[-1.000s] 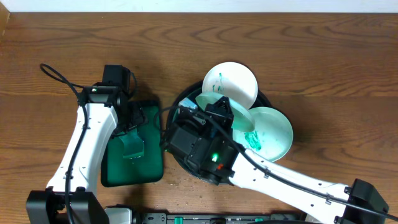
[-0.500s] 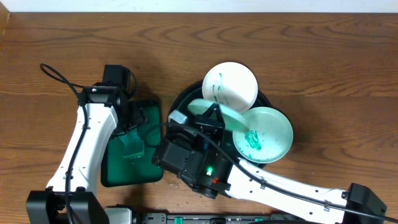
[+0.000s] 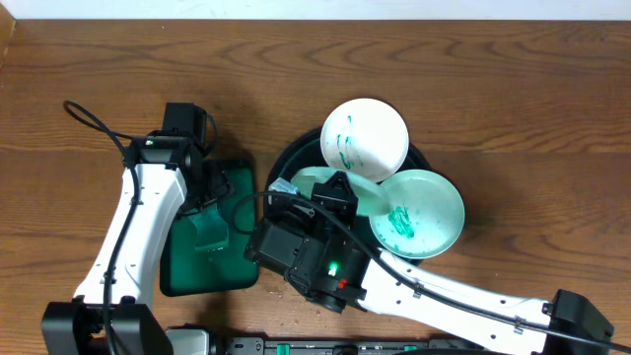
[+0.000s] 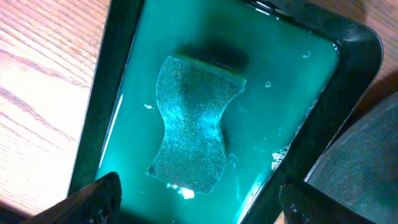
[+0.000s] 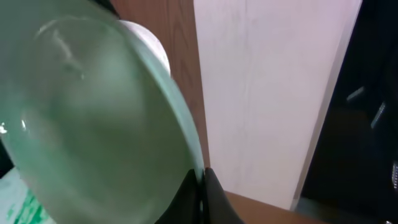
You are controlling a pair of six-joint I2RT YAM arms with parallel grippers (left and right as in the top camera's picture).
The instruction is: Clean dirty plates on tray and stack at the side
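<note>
The large round dark tray [image 3: 293, 158] sits mid-table. A white plate [image 3: 365, 138] with green scribbles leans on its far rim, and a second plate [image 3: 419, 212] smeared green lies at its right side. My right gripper [image 3: 331, 187] is shut on the rim of a third plate [image 3: 308, 180], held tilted over the tray's left part. In the right wrist view this pale plate [image 5: 93, 124] fills the left, its edge pinched in the gripper [image 5: 200, 177]. My left gripper [image 4: 198, 186] hangs open above a sponge [image 4: 196, 124], touching nothing.
The sponge lies in wet green liquid inside a small rectangular green tray [image 4: 99, 93], which stands left of the round tray [image 3: 173, 276]. A black cable [image 3: 94, 123] loops on the wood at the far left. Bare wooden table [image 3: 523, 118] stretches to the right.
My right arm has drawn back left and toward the front with the held plate, tipping it from a raised edge-on pose to lower over the tray's left. The left arm has stayed still.
</note>
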